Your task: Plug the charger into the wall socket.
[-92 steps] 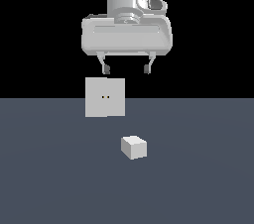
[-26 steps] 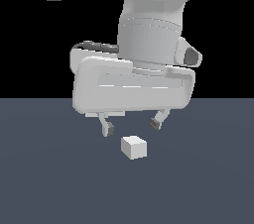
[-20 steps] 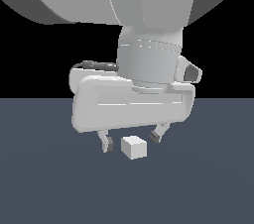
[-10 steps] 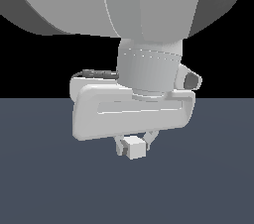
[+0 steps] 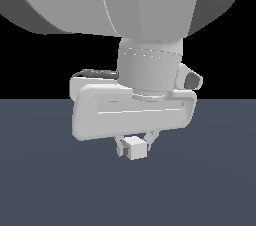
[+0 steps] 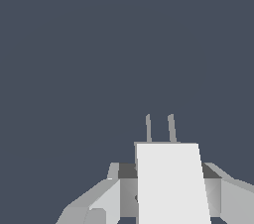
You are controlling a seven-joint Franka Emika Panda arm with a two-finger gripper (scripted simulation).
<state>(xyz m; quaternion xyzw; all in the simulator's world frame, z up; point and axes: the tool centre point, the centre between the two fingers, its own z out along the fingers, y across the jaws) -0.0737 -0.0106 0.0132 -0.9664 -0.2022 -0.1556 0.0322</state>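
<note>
While arm fills upper exterior view, gripper (image 5: 134, 146) sits low over dark floor (image 5: 45, 180), fingers closed on charger (image 5: 135, 148). Left finger (image 5: 120, 146) at charger's 9 o'clock, right finger (image 5: 150, 138) at its 2 o'clock, both touching. Wrist view: charger (image 6: 171, 183) between fingers, two thin prongs (image 6: 159, 128) projecting at 12 o'clock. Wall socket not visible.

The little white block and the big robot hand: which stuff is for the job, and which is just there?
For the job:
- charger, two prongs showing in the wrist view
- gripper, fingers either side of it

Just there:
- dark floor
The wall socket is out of sight.
</note>
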